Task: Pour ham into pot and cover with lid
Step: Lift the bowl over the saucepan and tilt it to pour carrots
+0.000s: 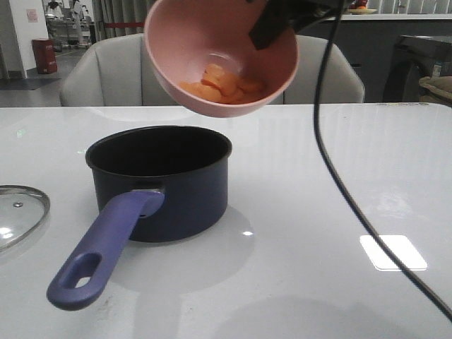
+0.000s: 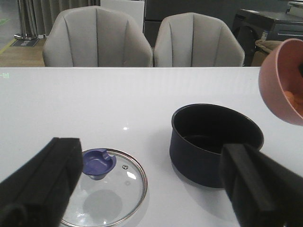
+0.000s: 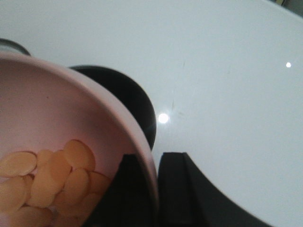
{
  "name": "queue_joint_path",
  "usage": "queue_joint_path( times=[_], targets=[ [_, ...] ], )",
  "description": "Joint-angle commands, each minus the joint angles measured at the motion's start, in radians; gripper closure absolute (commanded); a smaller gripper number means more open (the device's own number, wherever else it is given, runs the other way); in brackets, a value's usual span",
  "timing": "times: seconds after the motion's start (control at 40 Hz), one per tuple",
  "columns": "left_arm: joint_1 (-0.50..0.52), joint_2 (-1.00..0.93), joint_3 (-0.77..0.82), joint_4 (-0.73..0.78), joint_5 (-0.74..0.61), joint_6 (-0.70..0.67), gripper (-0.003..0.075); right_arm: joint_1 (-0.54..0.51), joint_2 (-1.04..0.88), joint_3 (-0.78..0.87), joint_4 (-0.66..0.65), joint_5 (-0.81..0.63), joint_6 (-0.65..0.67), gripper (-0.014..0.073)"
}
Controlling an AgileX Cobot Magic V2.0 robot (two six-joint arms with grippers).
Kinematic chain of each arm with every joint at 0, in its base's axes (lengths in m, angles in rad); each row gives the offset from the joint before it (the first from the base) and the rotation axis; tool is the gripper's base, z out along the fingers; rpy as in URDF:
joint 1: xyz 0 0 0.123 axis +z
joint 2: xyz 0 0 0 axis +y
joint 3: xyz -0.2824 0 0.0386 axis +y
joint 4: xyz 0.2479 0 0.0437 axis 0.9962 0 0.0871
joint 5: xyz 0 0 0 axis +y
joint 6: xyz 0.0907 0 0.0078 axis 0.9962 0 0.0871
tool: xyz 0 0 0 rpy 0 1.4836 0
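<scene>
The ham (image 1: 224,85), a small heap of thin orange-pink slices, lies inside a pink bowl (image 1: 191,49) that hangs tilted in the air above the pot (image 1: 161,180), its mouth turned toward the front camera so the slices have gathered against its lower wall. Nearest in the front view, the pot's long blue-purple handle (image 1: 106,251) reaches toward the camera and to the left, with the hole at its near end; the dark navy pot itself stands upright on the white table (image 1: 339,282), and its black interior shows no slices. A black cable (image 1: 353,205) trails across the right side of that view. At the left edge, well apart from the pot, the lid (image 1: 18,212) lies flat on the table; the left wrist view shows it knob up, the blue-purple knob (image 2: 98,163) near its rim's far side. The left gripper (image 2: 151,189) hovers low over the table with its two black fingers (image 2: 42,184) spread wide and nothing between them, the lid and pot both ahead of it. The right gripper (image 3: 154,189) is clamped on the bowl's rim, one finger inside the bowl and one outside, holding it above the pot. Beyond the table stand two pale grey armchairs (image 2: 97,38).
</scene>
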Motion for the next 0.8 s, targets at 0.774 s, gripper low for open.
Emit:
queue_joint_path(
  times=[0.774],
  targets=[
    [0.001, -0.016, -0.026, 0.000, -0.069, -0.003, 0.0092, 0.124, 0.200, -0.038, -0.093, -0.923, -0.542, 0.0456]
  ],
)
